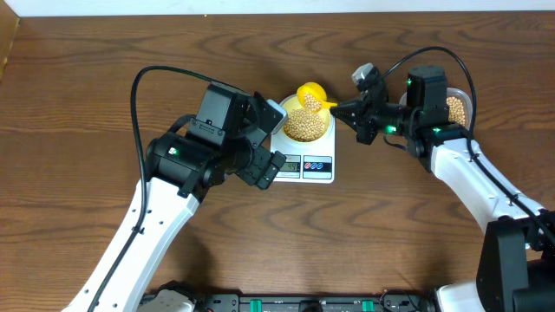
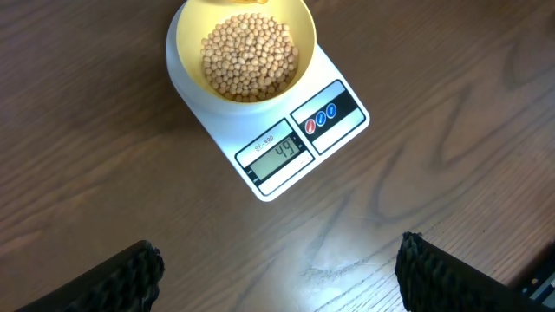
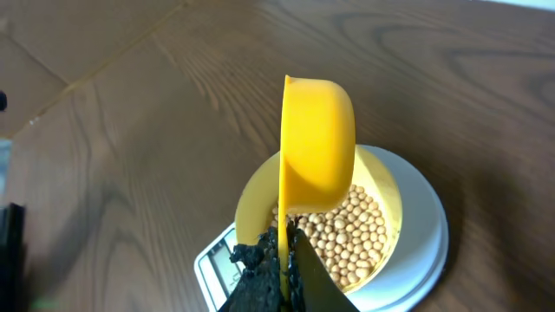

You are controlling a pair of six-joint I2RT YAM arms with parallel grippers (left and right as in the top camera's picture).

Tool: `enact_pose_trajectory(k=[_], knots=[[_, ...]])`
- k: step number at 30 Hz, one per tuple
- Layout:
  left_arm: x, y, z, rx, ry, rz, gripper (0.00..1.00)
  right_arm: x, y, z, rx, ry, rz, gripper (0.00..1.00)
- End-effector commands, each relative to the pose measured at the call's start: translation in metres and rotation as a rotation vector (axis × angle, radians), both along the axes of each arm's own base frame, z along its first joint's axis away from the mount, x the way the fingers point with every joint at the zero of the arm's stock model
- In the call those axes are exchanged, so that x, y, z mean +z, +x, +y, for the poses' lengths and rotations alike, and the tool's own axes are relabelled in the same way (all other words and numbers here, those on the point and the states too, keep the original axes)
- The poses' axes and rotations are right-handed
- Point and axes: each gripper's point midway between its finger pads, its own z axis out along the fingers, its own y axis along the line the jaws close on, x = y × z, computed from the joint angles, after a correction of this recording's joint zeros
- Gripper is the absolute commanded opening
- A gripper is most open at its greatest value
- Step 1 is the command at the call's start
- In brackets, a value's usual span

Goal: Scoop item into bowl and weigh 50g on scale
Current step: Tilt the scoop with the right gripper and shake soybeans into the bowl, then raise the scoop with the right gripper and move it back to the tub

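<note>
The beans (image 2: 250, 54) fill the bowl (image 2: 186, 39) on the scale (image 2: 227, 130), its display (image 2: 276, 152) reading 49, so only a few more seem needed from the scoop (image 3: 316, 143) tipped over it, clamped in the right gripper (image 3: 282, 260)'s jaws, while the left gripper (image 2: 282, 260) hovers beside, jaws apart

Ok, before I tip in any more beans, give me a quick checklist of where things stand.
1. Target 50 on the display: not ok, it reads 49.
2. The bowl seated on the scale: ok.
3. The scoop clamped in the right gripper, tipped above the bowl: ok.
4. Anything left in the scoop: yes, it still holds beans.
5. The left gripper open, clear of the scale: ok.
6. The beans inside the bowl, none seen on the table: ok.
</note>
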Motion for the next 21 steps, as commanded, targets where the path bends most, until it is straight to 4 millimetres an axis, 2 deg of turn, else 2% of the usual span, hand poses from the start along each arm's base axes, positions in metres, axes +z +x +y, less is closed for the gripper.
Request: enact_pose_trajectory(k=[1,9,21], knots=[[0.001,-0.002,0.001,-0.014,0.002,-0.006,0.88,-0.004,-0.001,0.001,-0.031,0.041,0.099,0.01],[0.001,-0.002,0.001,-0.013,0.002,-0.006,0.88,-0.003,0.003,-0.006,-0.079,0.073,0.161,0.01],[0.001,-0.002,0.001,-0.013,0.002,-0.006,0.88,0.010,0.003,-0.010,-0.067,0.158,0.202,0.01]])
